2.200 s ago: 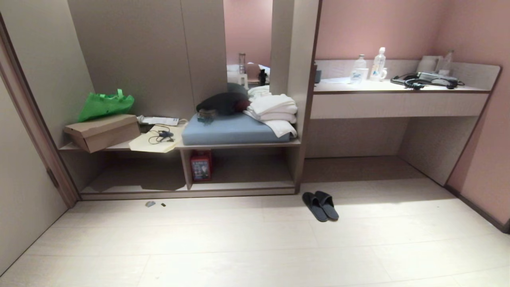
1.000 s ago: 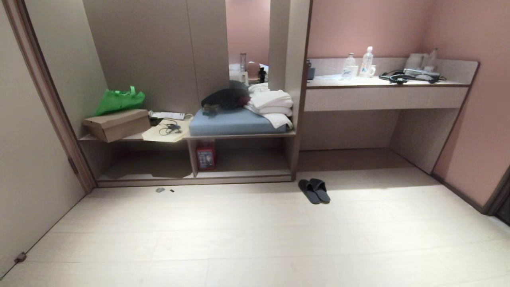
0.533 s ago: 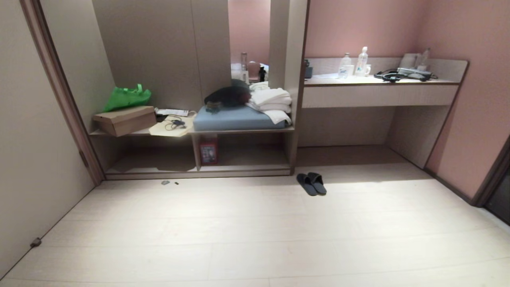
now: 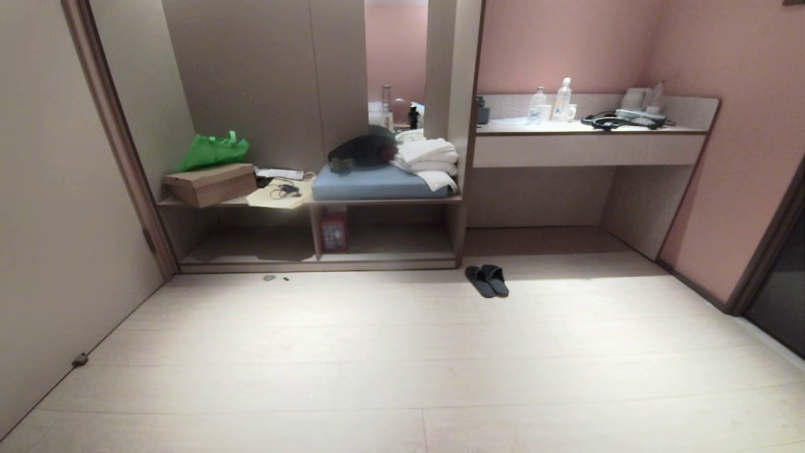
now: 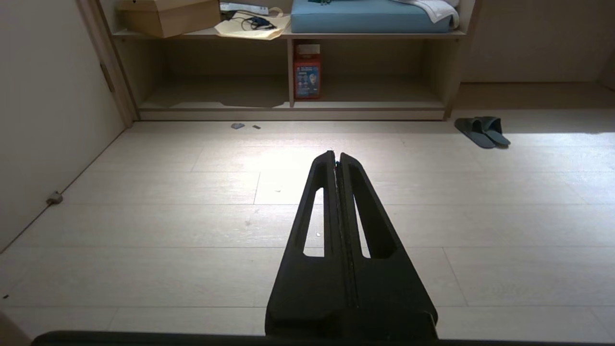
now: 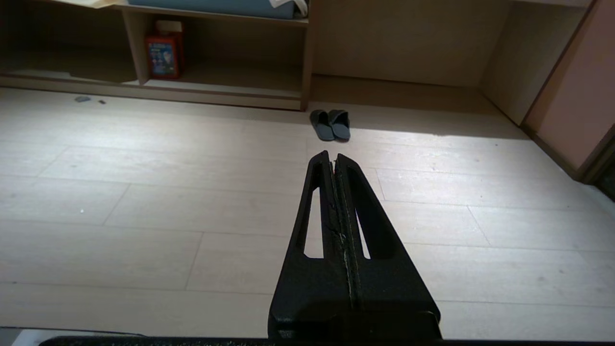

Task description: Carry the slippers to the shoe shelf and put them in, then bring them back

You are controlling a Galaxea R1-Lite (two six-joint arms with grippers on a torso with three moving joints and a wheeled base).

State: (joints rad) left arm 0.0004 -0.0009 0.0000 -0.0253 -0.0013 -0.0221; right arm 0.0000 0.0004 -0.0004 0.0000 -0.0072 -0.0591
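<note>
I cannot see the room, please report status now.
Left gripper and right gripper: jaws shut, empty. Slippers on floor beside shoe shelf. Nothing in the way.

The slippers (image 4: 487, 280) are set side by side on the floor (image 4: 402, 365), just right of the shoe shelf (image 4: 314, 242).
</note>
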